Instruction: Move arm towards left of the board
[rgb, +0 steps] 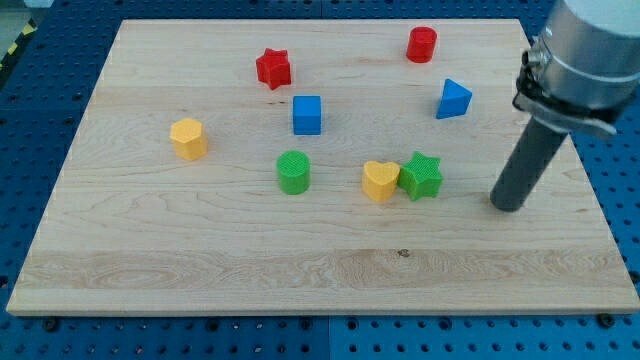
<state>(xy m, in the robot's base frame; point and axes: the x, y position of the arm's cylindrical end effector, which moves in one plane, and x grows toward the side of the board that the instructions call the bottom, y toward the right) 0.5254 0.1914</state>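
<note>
While the arm was to travel toward the left of the board, its tip (507, 205) stood far on the view's right side of the wooden tabletop (200, 270), resting on bare wood. The robot had no hand at all, only a straight dark rod, so nothing was held and nothing could be open or closed.

Nearest to the tip was the green star (421, 176), a little to its left and apart from it. The yellow heart (380, 181) was touching the green star on that star's left side. Further left stood the green cylinder (293, 172), and the yellow block (188, 138), perhaps a hexagon, was the one nearest to the left edge. Above these lay the blue cube (308, 114), the red star (273, 68), the red cylinder (422, 44) and the blue triangular block (453, 99).

Judging from this position, the task looked hardly begun: almost the whole width of the board remained to cross. A straight way to the left passed through the green star and the yellow heart; the strip near the view's bottom looked free of blocks.
</note>
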